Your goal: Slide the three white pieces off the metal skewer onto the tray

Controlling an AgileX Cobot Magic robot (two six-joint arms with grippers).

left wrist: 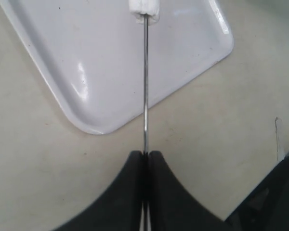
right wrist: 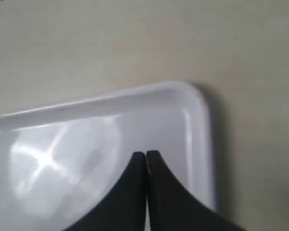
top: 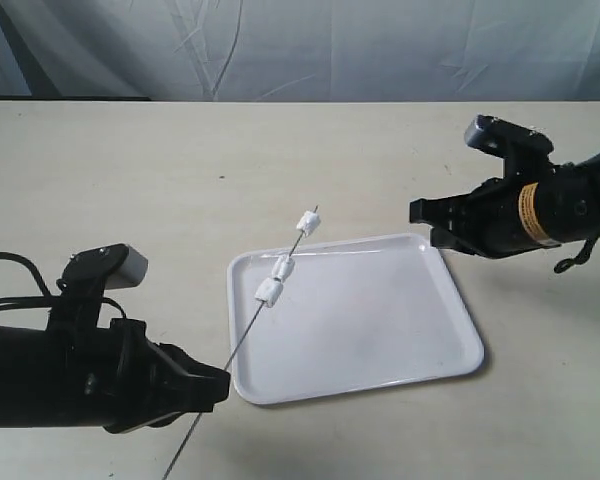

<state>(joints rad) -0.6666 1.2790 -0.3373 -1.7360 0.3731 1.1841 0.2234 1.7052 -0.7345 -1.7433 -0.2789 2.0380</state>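
My left gripper [top: 218,381] [left wrist: 145,154] is shut on the metal skewer [top: 242,335] [left wrist: 145,82], holding it slanted up over the tray's [top: 380,330] [left wrist: 62,57] near-left corner. Three white pieces are threaded on it: one [top: 307,223] near the tip beyond the tray's far rim, two [top: 283,267] [top: 268,291] lower down above the tray's left edge. The left wrist view shows only the lowest piece [left wrist: 144,8]. My right gripper [top: 420,212] [right wrist: 145,154] hovers shut and empty above the tray's far right corner [right wrist: 183,96].
The beige tabletop [top: 130,180] surrounds the tray. A pale cloth backdrop [top: 300,45] hangs behind the table's far edge. The skewer's back end [top: 175,462] sticks out past my left gripper toward the front edge.
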